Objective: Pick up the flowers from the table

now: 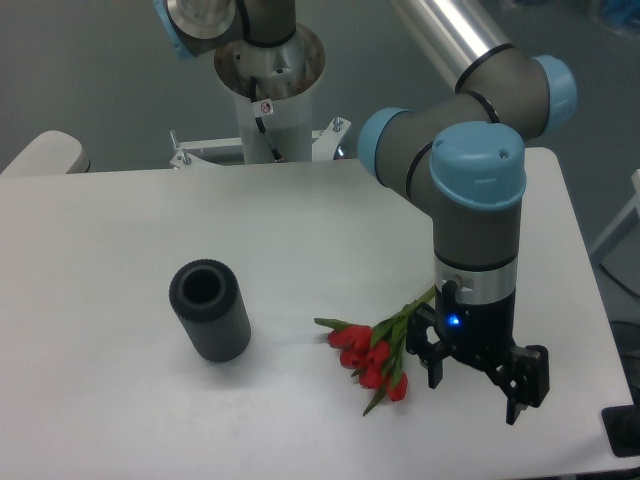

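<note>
Hovering well above the table (120, 240), your gripper (478, 385) has its fingers spread, empty, not yet at the stems (hidden behind the wrist). The flowers (370, 360) lie flat below it, not lifted; lowering, closing and raising remain.

Arm bent over, wrist vertical, pincer (476, 385) pointing down w/ fingers spread apart.

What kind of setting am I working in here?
Probably a robotics lab or test cell: a robot arm on a pedestal mount at a bare white table, with only test props, the flowers and a ribbed cylinder.
</note>
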You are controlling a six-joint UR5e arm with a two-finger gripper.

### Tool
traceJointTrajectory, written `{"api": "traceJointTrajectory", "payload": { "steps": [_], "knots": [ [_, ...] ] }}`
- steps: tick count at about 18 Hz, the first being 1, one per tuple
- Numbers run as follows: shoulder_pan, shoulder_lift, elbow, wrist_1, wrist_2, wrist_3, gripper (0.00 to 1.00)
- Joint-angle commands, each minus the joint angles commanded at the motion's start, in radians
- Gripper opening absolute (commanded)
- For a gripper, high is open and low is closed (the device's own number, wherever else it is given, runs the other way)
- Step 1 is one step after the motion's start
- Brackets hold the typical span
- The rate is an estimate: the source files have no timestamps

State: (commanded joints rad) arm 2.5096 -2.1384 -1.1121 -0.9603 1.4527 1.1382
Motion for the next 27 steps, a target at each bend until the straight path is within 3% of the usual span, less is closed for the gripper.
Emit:
{"api": "traceJointTrajectory", "payload": {
  "steps": [9,11,15,17,21,27],
  "knots": [
    [0.002,0.011,-0.014,-0.02,0.003,-0.005,1.0],
    [0.002,0.015,-0.02,-0.052,0.003,-0.009,1.0],
    [0.005,0.026,-0.026,-0.191,0.06,-0.005,1.0],
    [0.006,0.035,-0.05,-0.224,0.092,-0.003,1.0],
    [0.006,0.034,-0.11,-0.25,0.184,0.0,1.0],
    [0.009,0.023,-0.185,-0.244,0.196,-0.002,1.0]
  ]
}}
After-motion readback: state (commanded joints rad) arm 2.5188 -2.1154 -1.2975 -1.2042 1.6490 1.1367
